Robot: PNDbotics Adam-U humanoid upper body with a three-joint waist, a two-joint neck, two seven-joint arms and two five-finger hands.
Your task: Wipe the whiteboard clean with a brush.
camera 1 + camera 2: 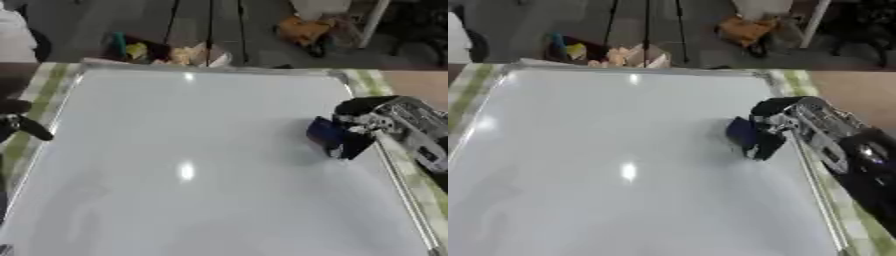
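Observation:
A large whiteboard [192, 150] lies flat and fills most of both views; its surface looks white with only light glare spots. My right hand [372, 122] comes in from the right edge and is shut on a dark blue brush [325, 135], which rests on the board near its right rim. My left hand [17, 122] shows only partly at the left edge of the left eye view, beside the board's left rim; its finger pose is unclear.
The board has a thin metal frame [52, 120] and lies on a cloth with green stripes [372, 80]. Beyond the far edge is a dark floor with a box of colourful items [162, 50] and an orange object [302, 30].

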